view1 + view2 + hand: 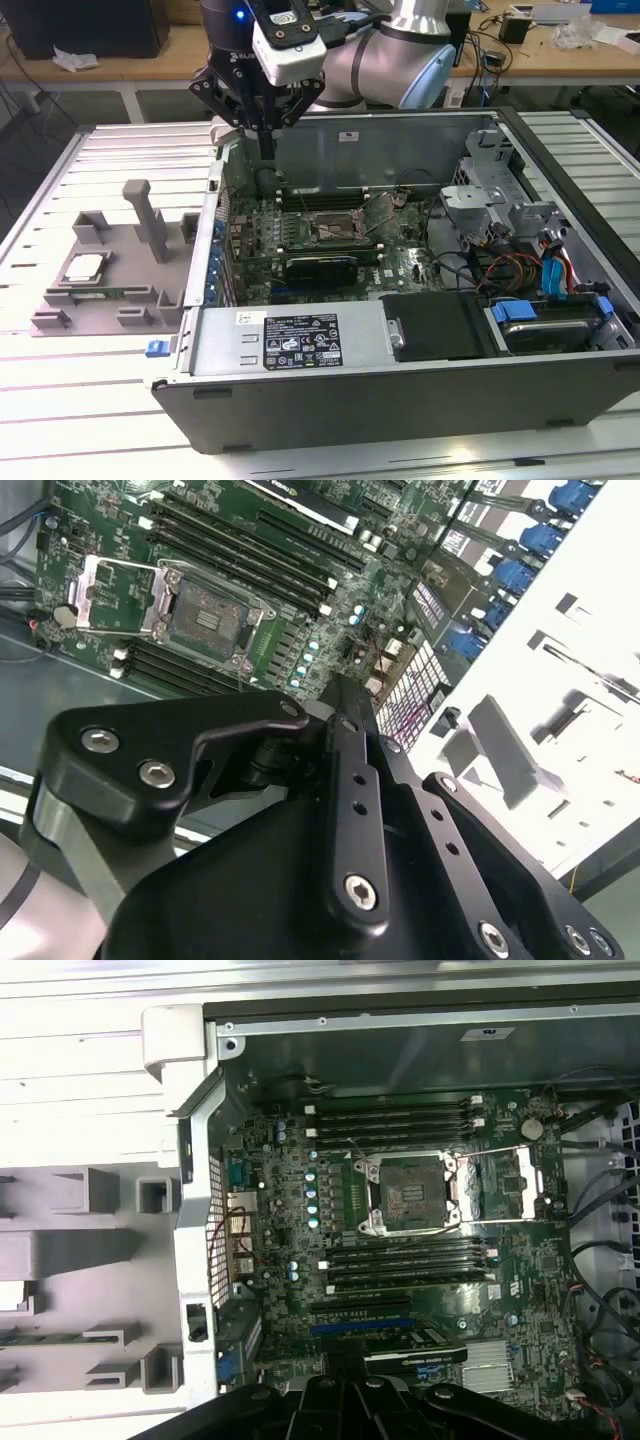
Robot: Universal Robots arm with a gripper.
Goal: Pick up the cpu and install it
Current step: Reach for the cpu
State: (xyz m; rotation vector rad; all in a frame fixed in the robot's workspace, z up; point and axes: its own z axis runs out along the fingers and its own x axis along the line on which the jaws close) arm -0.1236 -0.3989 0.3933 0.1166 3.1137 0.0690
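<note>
Where the ribbed metal table (60,400) carries a grey plastic tray (135,270) at the exterior view's left, the cpu (83,266) lies flat in the tray, dull silver top up, square with no long axis. Farther back and rightward, well apart from it, my pincer (268,152) hangs pressed together, empty, over the open case's (400,390) far left corner.
</note>
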